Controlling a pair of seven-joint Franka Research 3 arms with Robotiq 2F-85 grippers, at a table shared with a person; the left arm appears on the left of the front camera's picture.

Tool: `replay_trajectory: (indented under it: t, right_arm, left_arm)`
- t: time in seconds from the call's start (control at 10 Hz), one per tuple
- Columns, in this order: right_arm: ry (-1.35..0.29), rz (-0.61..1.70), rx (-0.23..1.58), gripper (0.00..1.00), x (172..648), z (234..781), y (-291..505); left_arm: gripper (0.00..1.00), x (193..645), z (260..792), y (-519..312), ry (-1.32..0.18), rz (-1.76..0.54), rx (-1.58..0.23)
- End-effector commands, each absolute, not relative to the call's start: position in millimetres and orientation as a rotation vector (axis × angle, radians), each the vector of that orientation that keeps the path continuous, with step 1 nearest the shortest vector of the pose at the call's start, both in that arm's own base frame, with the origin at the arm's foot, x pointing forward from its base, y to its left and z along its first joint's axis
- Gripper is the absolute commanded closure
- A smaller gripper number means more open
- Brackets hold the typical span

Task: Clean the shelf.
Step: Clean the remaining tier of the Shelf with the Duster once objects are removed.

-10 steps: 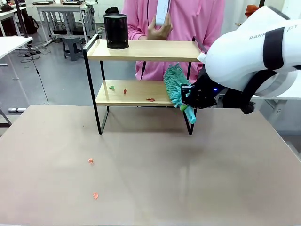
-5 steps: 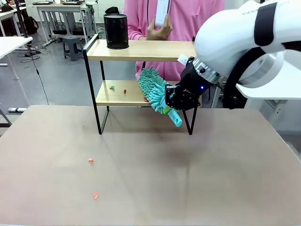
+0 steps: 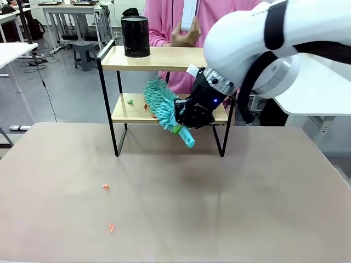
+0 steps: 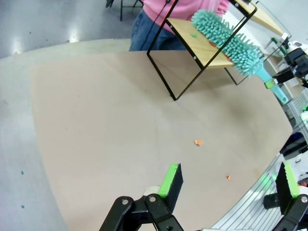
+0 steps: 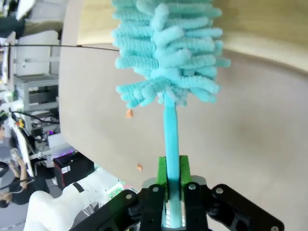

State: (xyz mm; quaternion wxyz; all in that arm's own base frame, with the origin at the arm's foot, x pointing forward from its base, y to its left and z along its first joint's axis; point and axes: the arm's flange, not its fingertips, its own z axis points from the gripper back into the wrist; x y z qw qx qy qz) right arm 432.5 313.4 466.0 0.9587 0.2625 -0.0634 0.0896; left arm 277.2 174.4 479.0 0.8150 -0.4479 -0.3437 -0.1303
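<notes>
Jaws of the right gripper (image 5: pixel 172 180) are clamped together on the thin turquoise handle of a fluffy teal duster (image 5: pixel 168 43), with the green pads (image 5: pixel 161 175) pressing it from both sides. In the front view this gripper (image 3: pixel 184 118) hangs in front of the shelf (image 3: pixel 164 58), at the height of its lower tier. The duster (image 3: pixel 162 104) is tilted, with the head up and to the picture's left and the handle's end poking out down and to the right. The head lies over the lower board (image 3: pixel 123 114); whether it touches the wood cannot be told.

Just beside the head, a green scrap (image 3: pixel 130 101) and a red scrap (image 3: pixel 146 106) lie on that board. A black mesh cup (image 3: pixel 135 36) stands upright on the left end of the top board (image 3: pixel 214 59).

The shelf stands on the far part of the table (image 3: pixel 247 208), with a person (image 3: pixel 225 24) in pink behind it, one hand (image 3: pixel 185 37) raised with a white object (image 3: pixel 189 12). Two orange scraps (image 3: pixel 105 187) (image 3: pixel 111 227) lie on the table, well apart from the shelf.

The left gripper (image 4: pixel 230 177) hovers above the table with its fingers spread wide apart.
</notes>
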Motion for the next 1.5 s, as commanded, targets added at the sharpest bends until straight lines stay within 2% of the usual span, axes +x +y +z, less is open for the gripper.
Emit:
replay_trajectory:
  t: [0.0, 0.2, 0.5, 0.9, 1.1, 1.4]
  right_arm:
    - [-0.098, 0.263, 0.544, 0.88, 436, 467, 329]
    - [-0.049, 0.326, 0.559, 0.88, 435, 468, 333]
    - [0.070, 0.414, 0.542, 0.88, 428, 479, 299]
    - [0.478, 0.692, 0.740, 0.88, 393, 510, 214]
    - [0.511, 0.699, 0.817, 0.88, 378, 521, 176]
    - [0.555, 0.721, 1.034, 0.88, 371, 528, 116]
  left_arm:
    - [0.00, 278, 480, 173, -0.762, -0.292, -0.965]
    - [0.00, 278, 480, 173, -0.762, -0.292, -0.965]
    - [0.00, 278, 480, 173, -0.762, -0.292, -0.965]
    - [0.00, 278, 480, 173, -0.762, -0.292, -0.965]
    - [0.00, 278, 480, 173, -0.762, -0.292, -0.965]
    - [0.00, 278, 480, 173, -0.762, -0.292, -0.965]
